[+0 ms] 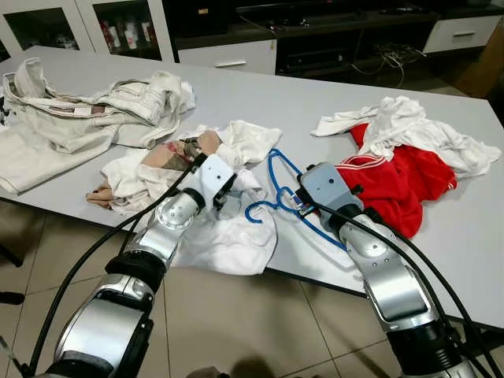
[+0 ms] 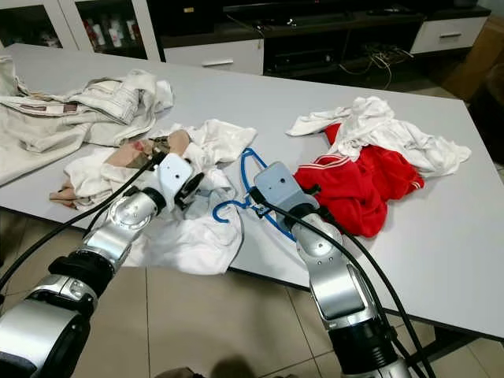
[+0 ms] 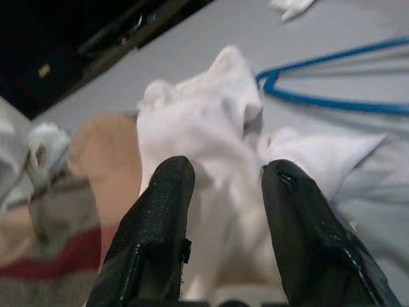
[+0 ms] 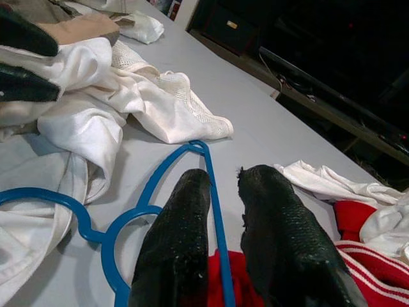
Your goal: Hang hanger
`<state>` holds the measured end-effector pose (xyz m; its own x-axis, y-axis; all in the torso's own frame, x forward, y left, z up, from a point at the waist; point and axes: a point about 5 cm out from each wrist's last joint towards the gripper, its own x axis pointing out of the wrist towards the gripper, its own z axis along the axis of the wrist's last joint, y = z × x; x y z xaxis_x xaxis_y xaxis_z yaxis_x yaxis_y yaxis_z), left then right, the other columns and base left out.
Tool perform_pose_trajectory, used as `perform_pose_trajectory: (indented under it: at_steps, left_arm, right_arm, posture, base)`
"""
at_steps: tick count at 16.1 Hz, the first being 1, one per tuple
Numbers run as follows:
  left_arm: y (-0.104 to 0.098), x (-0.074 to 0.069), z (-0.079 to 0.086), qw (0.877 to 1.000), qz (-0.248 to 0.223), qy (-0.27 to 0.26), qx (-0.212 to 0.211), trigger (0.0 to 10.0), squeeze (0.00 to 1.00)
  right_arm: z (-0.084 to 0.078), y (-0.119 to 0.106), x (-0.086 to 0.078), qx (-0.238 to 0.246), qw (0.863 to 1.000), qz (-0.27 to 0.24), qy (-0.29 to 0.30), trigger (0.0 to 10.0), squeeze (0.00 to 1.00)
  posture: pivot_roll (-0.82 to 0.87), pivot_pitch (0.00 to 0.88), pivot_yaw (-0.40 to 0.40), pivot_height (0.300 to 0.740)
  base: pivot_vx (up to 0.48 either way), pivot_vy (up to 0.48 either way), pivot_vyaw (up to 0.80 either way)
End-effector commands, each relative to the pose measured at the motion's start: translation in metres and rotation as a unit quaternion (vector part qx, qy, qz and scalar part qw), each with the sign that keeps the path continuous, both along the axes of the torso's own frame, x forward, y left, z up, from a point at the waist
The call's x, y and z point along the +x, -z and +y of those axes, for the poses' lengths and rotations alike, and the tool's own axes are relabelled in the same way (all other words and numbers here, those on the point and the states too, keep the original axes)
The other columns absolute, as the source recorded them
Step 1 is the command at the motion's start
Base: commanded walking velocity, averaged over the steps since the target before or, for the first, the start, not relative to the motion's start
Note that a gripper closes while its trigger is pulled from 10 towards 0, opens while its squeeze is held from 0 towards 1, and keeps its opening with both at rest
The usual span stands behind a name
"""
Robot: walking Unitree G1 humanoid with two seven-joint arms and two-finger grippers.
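**Hanger flat on table, right gripper on its arm**

Hanger [image 1: 277,194], blue plastic, lies flat on the grey table [image 1: 260,98] near the front edge, approx. centre of the head view. Its hook end curls at 9 o'clock, resting on white cloth; its triangle reaches toward 12 o'clock, and one arm runs down toward 5 o'clock under the right wrist.

Right gripper [image 4: 220,192] is low over the hanger. In the right wrist view its two black fingers [image 4: 179,236] straddle one blue arm of the hanger w/ a narrow gap between them, the arm passing through that gap. Fingers nearly together around it; can't tell if they actually squeeze it.

Left gripper [image 3: 220,185] sits at 9 o'clock of the hanger, on the white garment [image 1: 228,232] that hangs partly over the table's front edge. Its fingers [image 3: 160,217] are spread, w/ a raised fold of the white fabric beyond them. Just beside it at 10 o'clock: a beige patterned garment [image 1: 169,157].

Red shirt w/ white stripes [image 1: 398,185] lies at 3 o'clock of the hanger, touching the right wrist area, w/ a white cloth [image 1: 413,126] piled on it. Cream trousers or jacket [image 1: 71,118] spread at far 10 o'clock. Dark cabinets [image 1: 331,31] behind table at 12 o'clock.
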<state>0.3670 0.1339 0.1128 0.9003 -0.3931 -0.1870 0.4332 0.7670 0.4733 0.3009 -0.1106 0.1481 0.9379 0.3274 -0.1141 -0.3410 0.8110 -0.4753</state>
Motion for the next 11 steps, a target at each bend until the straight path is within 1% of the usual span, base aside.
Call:
perform_pose_trajectory:
  at_steps: [1, 2, 3, 4, 5, 8, 9, 10, 11]
  left_arm:
    - [-0.001, 0.004, 0.006, 1.0, 0.014, -0.024, -0.013, 10.0, 0.0]
    - [0.005, 0.003, 0.008, 0.998, 0.047, -0.033, -0.026, 10.0, 0.0]
    - [0.008, 0.003, 0.008, 0.997, 0.06, -0.032, -0.029, 10.0, 0.0]
    - [0.009, 0.002, 0.007, 0.997, 0.061, -0.029, -0.026, 10.0, 0.0]
    - [0.009, 0.002, 0.004, 0.998, 0.06, -0.023, -0.028, 0.0, 0.0]
    - [0.006, 0.001, -0.001, 0.998, 0.05, -0.005, -0.035, 0.0, 0.0]
    - [-0.001, 0.002, -0.005, 0.999, 0.028, 0.008, -0.043, 0.0, 0.0]
    - [-0.004, 0.002, -0.006, 0.999, 0.019, 0.012, -0.047, 0.0, 0.0]
    - [-0.014, 0.003, -0.009, 0.998, -0.009, 0.022, -0.061, 0.0, 0.0]
  right_arm:
    - [0.001, -0.003, 0.0, 0.008, 1.0, -0.007, -0.005, 10.0, 0.0]
    - [0.002, -0.003, -0.001, 0.008, 1.0, -0.008, -0.007, 10.0, 0.0]
    - [0.002, -0.003, -0.001, 0.008, 1.0, -0.008, -0.007, 10.0, 0.0]
    - [0.002, -0.003, -0.001, 0.008, 1.0, -0.008, -0.008, 10.0, 0.0]
    - [0.002, -0.003, -0.001, 0.008, 1.0, -0.008, -0.009, 10.0, 0.0]
    - [0.002, -0.003, -0.001, 0.007, 1.0, -0.008, -0.009, 10.0, 0.0]
    - [0.003, -0.003, -0.001, 0.007, 1.0, -0.008, -0.009, 10.0, 0.0]
    - [0.003, -0.003, -0.001, 0.006, 1.0, -0.008, -0.009, 10.0, 0.0]
    - [0.002, -0.002, -0.002, 0.006, 1.0, -0.008, -0.009, 10.0, 0.0]
  posture:
    - [0.0, 0.0, 0.042, 0.723]
    - [-0.01, 0.0, 0.042, 0.723]
    - [-0.01, 0.0, 0.042, 0.723]
    - [-0.01, 0.0, 0.042, 0.723]
    - [-0.01, 0.0, 0.041, 0.723]
    - [-0.01, 0.0, 0.041, 0.723]
    - [-0.01, 0.0, 0.042, 0.723]
    - [0.0, 0.0, 0.042, 0.723]
    - [0.0, 0.0, 0.042, 0.723]
  base:
    - [0.0, 0.0, 0.0]
    - [0.0, 0.0, 0.0]
    - [0.0, 0.0, 0.0]
    - [0.0, 0.0, 0.0]
    - [0.0, 0.0, 0.0]
    - [0.0, 0.0, 0.0]
    - [0.0, 0.0, 0.0]
    - [0.0, 0.0, 0.0]
    - [0.0, 0.0, 0.0]
